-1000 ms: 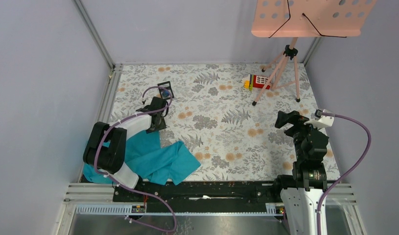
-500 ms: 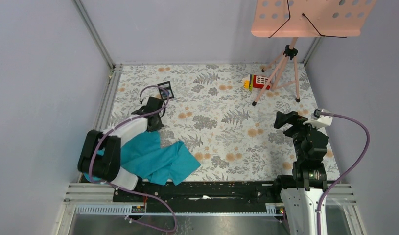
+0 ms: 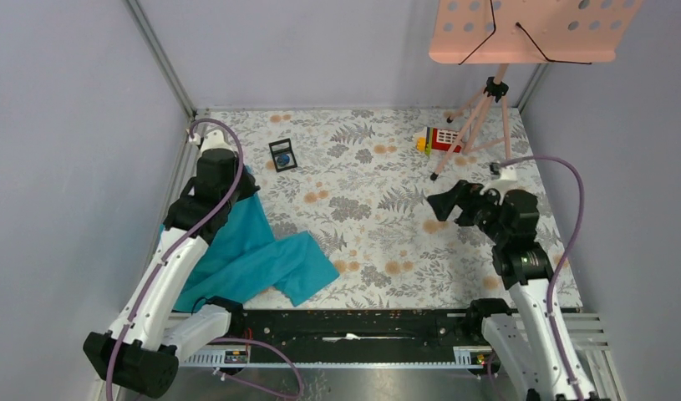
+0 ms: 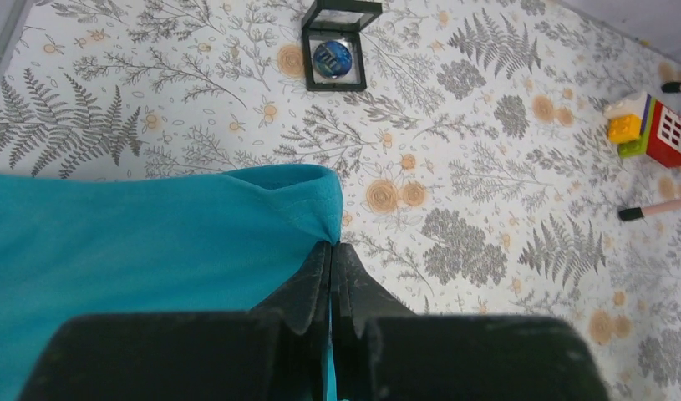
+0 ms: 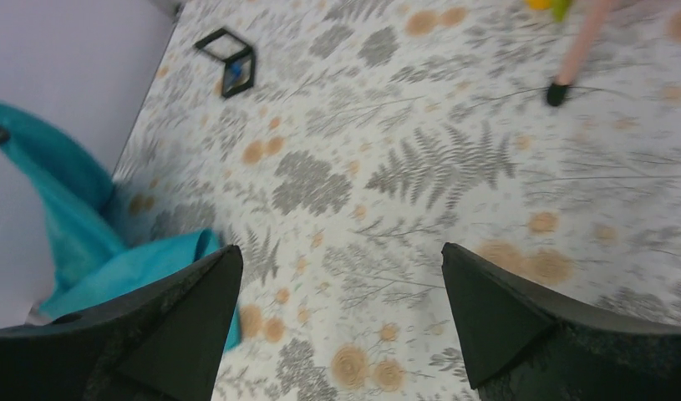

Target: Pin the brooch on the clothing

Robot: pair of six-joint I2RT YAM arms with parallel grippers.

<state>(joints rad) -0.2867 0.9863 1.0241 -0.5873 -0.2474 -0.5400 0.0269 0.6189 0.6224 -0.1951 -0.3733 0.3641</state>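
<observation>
The teal T-shirt (image 3: pixel 253 255) lies crumpled at the near left of the floral table. My left gripper (image 3: pixel 236 185) is shut on a fold of the shirt's edge (image 4: pixel 316 196) and holds it lifted at the left side. The brooch (image 3: pixel 282 155), a small dark-blue disc, sits in a small black square frame (image 4: pixel 336 55) at the back left, beyond the shirt; it also shows in the right wrist view (image 5: pixel 234 69). My right gripper (image 3: pixel 441 203) is open and empty above the table's middle right, far from the shirt (image 5: pixel 86 225).
A pink music stand (image 3: pixel 529 29) on a tripod stands at the back right. A small red and yellow toy house (image 3: pixel 437 139) lies by its legs. Grey walls close in both sides.
My left arm has risen almost straight up, pulling the shirt's edge up with it. My right arm has reached left and forward over the table.
</observation>
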